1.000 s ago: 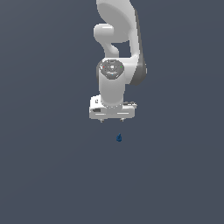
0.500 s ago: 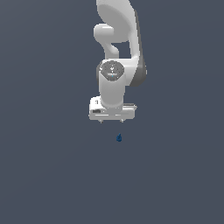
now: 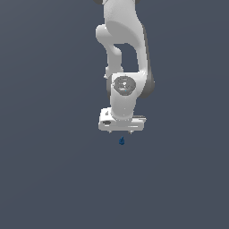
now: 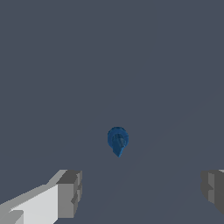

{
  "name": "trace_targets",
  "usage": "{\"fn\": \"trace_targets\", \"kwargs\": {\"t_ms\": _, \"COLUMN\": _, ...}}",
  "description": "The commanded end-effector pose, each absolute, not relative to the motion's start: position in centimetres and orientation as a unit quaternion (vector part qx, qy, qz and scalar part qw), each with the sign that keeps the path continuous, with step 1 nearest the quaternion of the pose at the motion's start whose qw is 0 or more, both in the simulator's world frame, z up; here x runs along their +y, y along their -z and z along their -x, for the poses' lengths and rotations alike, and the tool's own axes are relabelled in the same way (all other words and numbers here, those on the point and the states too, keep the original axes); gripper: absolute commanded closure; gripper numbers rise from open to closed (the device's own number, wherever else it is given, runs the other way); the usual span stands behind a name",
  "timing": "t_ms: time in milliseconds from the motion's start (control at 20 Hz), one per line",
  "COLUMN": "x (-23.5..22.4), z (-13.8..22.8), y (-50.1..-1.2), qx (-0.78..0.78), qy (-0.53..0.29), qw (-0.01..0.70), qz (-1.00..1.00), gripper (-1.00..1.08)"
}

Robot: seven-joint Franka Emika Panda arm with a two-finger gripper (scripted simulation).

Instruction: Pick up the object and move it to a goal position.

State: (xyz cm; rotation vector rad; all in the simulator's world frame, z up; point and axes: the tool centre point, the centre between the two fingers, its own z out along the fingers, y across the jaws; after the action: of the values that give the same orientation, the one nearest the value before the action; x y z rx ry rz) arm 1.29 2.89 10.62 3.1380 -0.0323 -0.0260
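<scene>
Item: dark blue drop-like object (image 3: 121, 141) (image 4: 117, 141) lay on grey floor (image 3: 53, 179), just below white gripper (image 3: 121, 132) (image 4: 140, 192), whose fingers (image 4: 69, 193) stood wide apart, holding nothing.

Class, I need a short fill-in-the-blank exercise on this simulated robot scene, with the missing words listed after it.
1. The tiny drop-shaped object is dark ____ in colour.
2. In the wrist view, the gripper has its fingers spread apart, so it is ____.
3. The gripper is ____ touching the object.
4. In the exterior view, the object sits just ____ the gripper.

Missing words: blue; open; not; below
</scene>
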Motion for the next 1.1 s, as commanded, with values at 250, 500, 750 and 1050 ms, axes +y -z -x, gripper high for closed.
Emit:
{"fn": "trace_targets", "kwargs": {"t_ms": 250, "x": 4.0, "z": -2.0, "y": -9.2, "qx": -0.021, "qy": 0.0, "qw": 0.0, "qz": -1.0, "gripper": -0.92}}
{"fn": "trace_targets", "kwargs": {"t_ms": 500, "x": 3.9, "z": -1.9, "y": -8.7, "qx": -0.019, "qy": 0.001, "qw": 0.0, "qz": -1.0, "gripper": -0.92}}
{"fn": "trace_targets", "kwargs": {"t_ms": 750, "x": 4.0, "z": -1.9, "y": -6.2, "qx": -0.02, "qy": 0.001, "qw": 0.0, "qz": -1.0, "gripper": -0.92}}
{"fn": "trace_targets", "kwargs": {"t_ms": 1050, "x": 4.0, "z": -2.0, "y": -4.3, "qx": -0.021, "qy": 0.0, "qw": 0.0, "qz": -1.0, "gripper": -0.92}}
